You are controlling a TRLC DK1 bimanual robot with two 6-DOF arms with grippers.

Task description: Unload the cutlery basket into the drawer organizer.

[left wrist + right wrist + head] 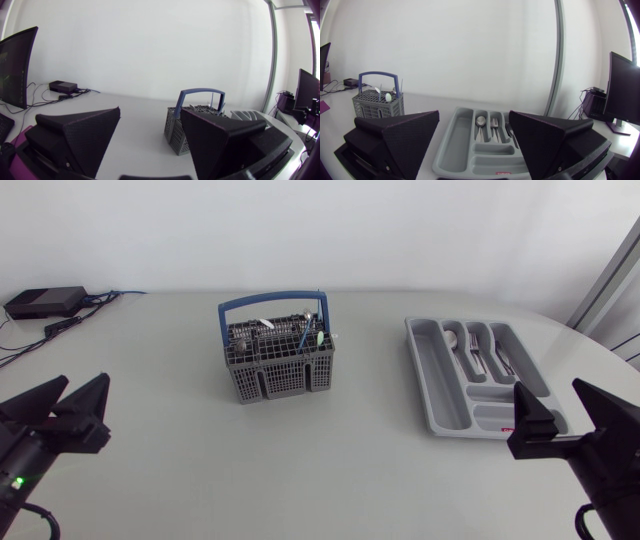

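You are looking at the basket (pixel 277 360) standing ahead of your left gripper (pixel 83 384) (the nearer one), the tray (pixel 440 380) lying by your right gripper (pixel 549 390), both grippers spread wide, empty.

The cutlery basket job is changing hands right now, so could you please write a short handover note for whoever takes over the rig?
Left gripper: open, empty, near the table's left edge.
Right gripper: open, empty, just in front of the drawer organizer.
Cutlery basket: upright mid-table, handle up, several pieces standing in it.
Done: a spoon and a few other pieces lie in the organizer's long slots.
Left: move the remaining pieces from the basket into the organizer.
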